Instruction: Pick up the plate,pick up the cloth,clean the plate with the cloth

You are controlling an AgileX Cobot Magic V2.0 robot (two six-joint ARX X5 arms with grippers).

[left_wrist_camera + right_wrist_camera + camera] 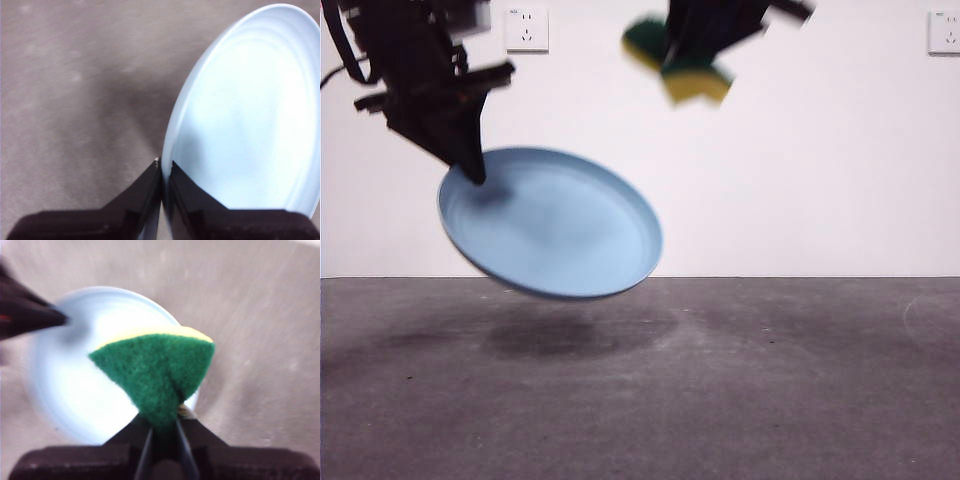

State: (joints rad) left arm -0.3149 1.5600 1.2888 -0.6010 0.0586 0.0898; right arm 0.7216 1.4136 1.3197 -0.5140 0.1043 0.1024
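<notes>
Table: your grey tabletop [740, 390] is matte and mottled, meeting a plain white wall [800, 180] at its far edge; the wall carries two white sockets, one [526, 30] high on your left, one [944, 32] at the right edge.
Plate: you have the light-blue plate [555, 225] lifted clear of the table, over its left half, tilted so its open face looks toward the front edge. It is round, shallow, smooth and matte, with a low raised rim, and holds nothing. Its soft shadow [570, 335] lies on the table below.
Left gripper: your left gripper [164, 172] has its jaws pinched together on the plate's rim, one inside, one outside.
Cloth: what you hold as the cloth [157, 372] is a yellow sponge block with a coarse dark green scouring face, squeezed into a fold. It hangs high in the air above the plate, apart from it.
Right gripper: your right gripper [162, 427] is clamped on the sponge's middle.
</notes>
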